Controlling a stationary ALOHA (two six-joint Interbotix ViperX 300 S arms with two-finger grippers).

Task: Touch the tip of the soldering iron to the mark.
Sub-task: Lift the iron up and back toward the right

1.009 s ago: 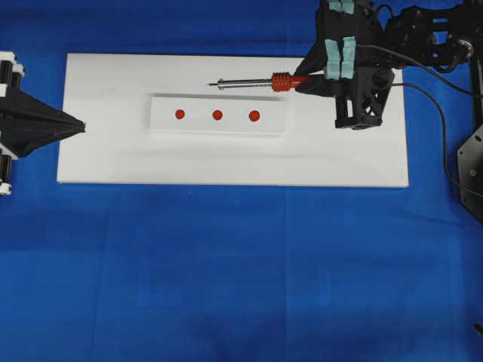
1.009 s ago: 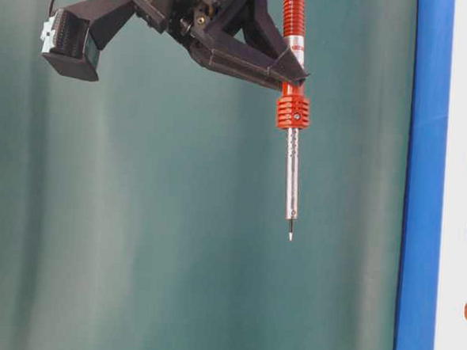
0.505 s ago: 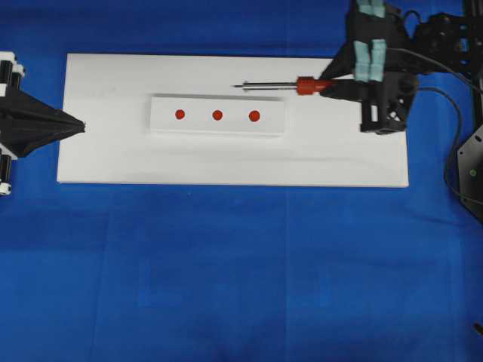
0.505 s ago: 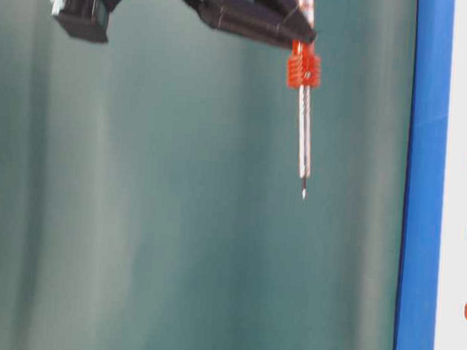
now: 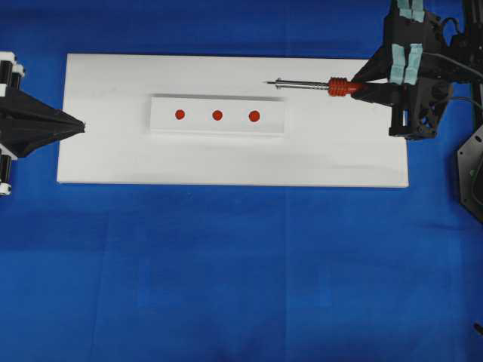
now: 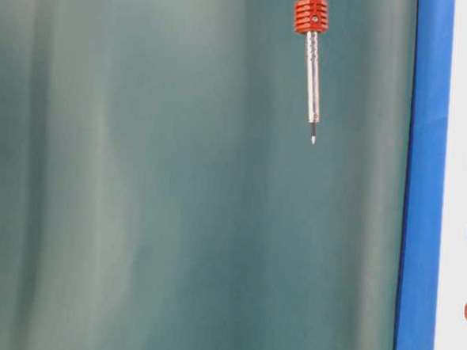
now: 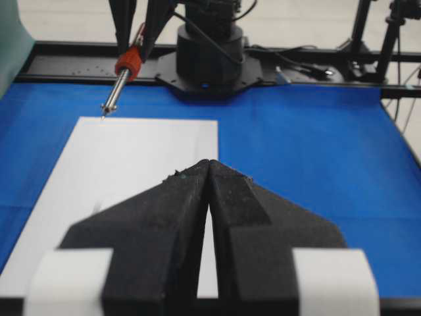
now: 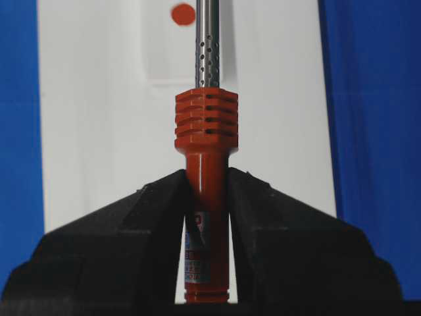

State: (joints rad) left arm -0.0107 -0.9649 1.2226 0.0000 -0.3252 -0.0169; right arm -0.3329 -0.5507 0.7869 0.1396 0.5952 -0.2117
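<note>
Soldering iron (image 5: 332, 86): orange-red ribbed handle, silver shaft; red dots (image 5: 217, 115); blue cloth (image 5: 241, 264).

black wedge fingers (image 7: 263, 224) w/ white tape; r. gripper (image 5: 361, 84) black w/ teal pads, black cables

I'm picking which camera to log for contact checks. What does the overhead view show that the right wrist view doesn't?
Only the overhead view shows all three red marks on the raised strip, the tip off to their right, and the left gripper shut at the board's left edge.

Only the right wrist view shows the soldering iron's handle label.

Both show the iron's shaft, one red mark and the white board.
</note>
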